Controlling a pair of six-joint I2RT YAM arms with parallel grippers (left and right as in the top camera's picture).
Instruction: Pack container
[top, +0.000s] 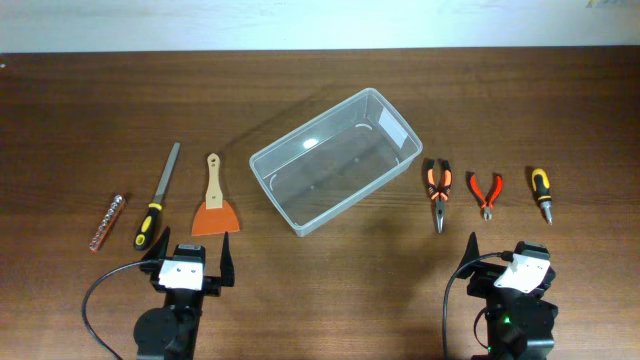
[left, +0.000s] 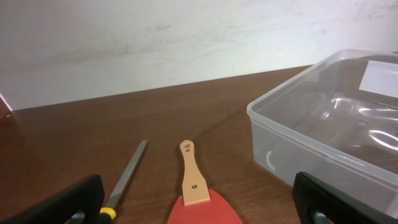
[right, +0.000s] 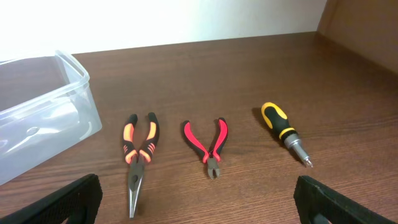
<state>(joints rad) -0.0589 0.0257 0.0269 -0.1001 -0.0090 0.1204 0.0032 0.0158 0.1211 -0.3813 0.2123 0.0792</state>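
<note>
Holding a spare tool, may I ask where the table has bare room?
Free: the far table strip behind the container, and the near stretch between the left end effector and right end effector. Crowded: scraper and file left of the container; pliers, cutters, screwdriver right.

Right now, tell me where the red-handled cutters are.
In the overhead view, the red-handled cutters lie to the right of the container, between the orange-and-black pliers and the yellow-and-black screwdriver.
</note>
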